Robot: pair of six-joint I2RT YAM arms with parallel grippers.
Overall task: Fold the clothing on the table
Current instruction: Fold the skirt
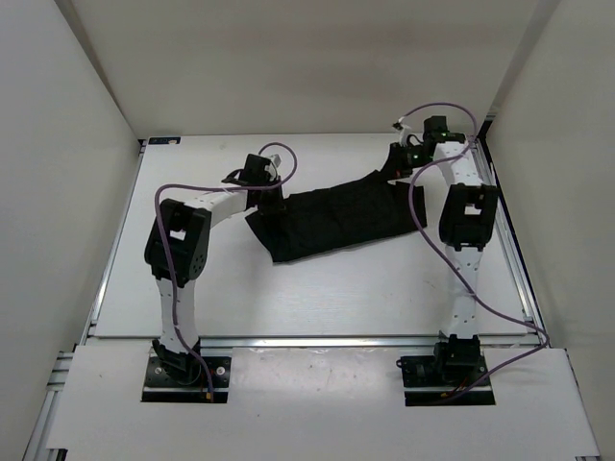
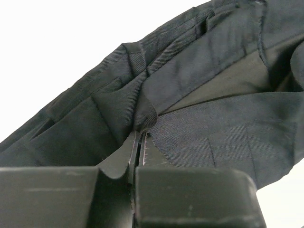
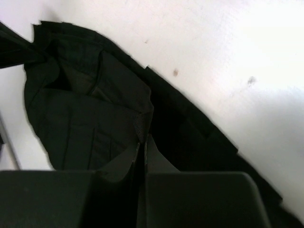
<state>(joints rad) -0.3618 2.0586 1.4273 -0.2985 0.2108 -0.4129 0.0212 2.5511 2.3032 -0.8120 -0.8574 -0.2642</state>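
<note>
Large flat matte white desk (image 1: 317, 298), metal rail (image 1: 317, 339) along near edge. Wrinkled black soft-fabric garment (image 1: 336, 221) spread across far middle of desk, slanting from left-near to right-far. At its left end, left claw (image 2: 140, 137) clenched, pinching fabric fold. At its right end, right claw (image 3: 142, 140) clenched likewise, nipping fabric fold.

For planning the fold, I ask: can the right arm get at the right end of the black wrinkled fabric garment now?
Yes, it seems: the right hand is shut on that end of the black wrinkled fabric garment, with nothing between them.
</note>
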